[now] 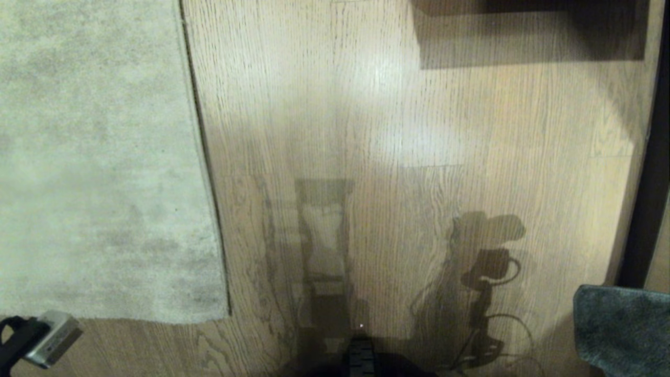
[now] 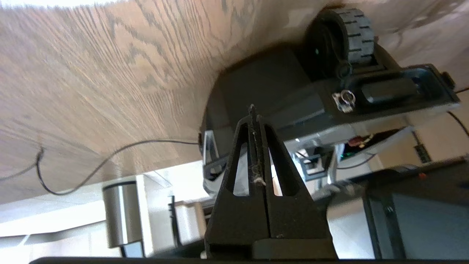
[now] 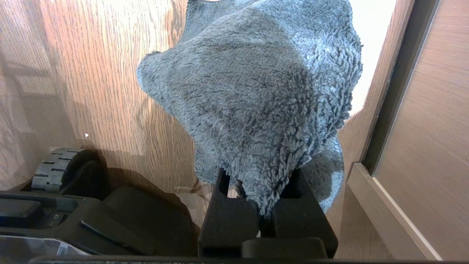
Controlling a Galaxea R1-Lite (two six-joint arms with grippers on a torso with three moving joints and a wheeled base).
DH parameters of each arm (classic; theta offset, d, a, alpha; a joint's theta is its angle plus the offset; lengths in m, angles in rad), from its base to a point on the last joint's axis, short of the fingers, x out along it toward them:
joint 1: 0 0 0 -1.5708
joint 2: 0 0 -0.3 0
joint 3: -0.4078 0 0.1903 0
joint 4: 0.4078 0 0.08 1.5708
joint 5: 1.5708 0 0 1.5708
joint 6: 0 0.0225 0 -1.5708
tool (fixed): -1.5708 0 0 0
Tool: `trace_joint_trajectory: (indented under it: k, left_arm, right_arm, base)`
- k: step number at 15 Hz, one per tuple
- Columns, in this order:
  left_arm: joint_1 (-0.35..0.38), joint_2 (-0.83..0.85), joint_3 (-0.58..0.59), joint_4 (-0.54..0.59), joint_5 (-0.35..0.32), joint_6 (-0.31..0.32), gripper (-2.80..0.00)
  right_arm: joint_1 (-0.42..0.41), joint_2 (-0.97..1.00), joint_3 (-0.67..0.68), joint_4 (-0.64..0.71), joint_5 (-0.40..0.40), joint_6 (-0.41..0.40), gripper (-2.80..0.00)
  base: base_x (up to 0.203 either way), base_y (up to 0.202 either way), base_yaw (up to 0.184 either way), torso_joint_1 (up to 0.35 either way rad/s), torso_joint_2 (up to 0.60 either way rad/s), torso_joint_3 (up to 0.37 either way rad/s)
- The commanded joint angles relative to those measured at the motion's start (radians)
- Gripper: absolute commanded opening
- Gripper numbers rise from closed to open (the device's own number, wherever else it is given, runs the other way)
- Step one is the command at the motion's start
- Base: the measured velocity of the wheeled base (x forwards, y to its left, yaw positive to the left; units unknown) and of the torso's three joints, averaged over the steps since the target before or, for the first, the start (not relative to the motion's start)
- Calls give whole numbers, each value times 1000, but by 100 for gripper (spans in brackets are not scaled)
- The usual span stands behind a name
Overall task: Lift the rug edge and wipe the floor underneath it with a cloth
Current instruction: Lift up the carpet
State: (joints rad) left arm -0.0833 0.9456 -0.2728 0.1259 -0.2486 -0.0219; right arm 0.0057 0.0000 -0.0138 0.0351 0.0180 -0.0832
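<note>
A large pale grey-beige rug with darker mottled patches covers the floor on the robot's left, and the rug edge runs as a thin straight border away from the robot, ending in a square corner close to the robot's base. The edge lies flat on the floor, light brown wood-grain planks with a soft sheen. To the right of the rug edge the planks stretch wide and bare, crossed only by shadows, as far as a dark upright strip, perhaps a door frame, at the far right. The left gripper has its two black fingers pressed together with nothing between them; in the head view only part of that arm shows, well to the left of the rug's corner. The right gripper is clamped on the cloth, a fluffy, wrinkled teal-grey terry towel that also shows well to the right of the rug edge, near the dark strip.
</note>
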Motion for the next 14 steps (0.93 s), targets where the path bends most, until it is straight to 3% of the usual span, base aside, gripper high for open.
trace_joint_trajectory:
  k: [1, 3, 4, 7, 9, 12, 14]
  left_arm:
    - [-34, 122, -4, -74, 40, 2, -280]
    - [-79, 207, -2, -144, 125, 3, -280]
    - [-101, 247, -1, -178, 163, 3, 0]
    - [-150, 412, 1, -296, 260, 2, 0]
    - [-174, 557, 8, -452, 333, 0, 0]
    - [-233, 756, 28, -711, 530, -15, 0]
    - [-261, 859, 47, -862, 624, -33, 0]
  right_arm:
    - [0, 0, 0, 0, 0, 0, -280]
    - [0, 1, 0, 0, 0, -1, -280]
    - [0, 1, 0, 0, 0, -1, -280]
    - [0, 2, 0, 0, 0, -1, -280]
    - [0, 0, 0, 0, 0, 0, -280]
    - [0, 0, 0, 0, 0, -1, -280]
    - [0, 0, 0, 0, 0, -1, -280]
  base:
    - [0, 0, 0, 0, 0, 0]
    - [0, 0, 0, 0, 0, 0]
    - [0, 0, 0, 0, 0, 0]
    - [0, 0, 0, 0, 0, 0]
    - [0, 0, 0, 0, 0, 0]
    - [0, 0, 0, 0, 0, 0]
    - [0, 0, 0, 0, 0, 0]
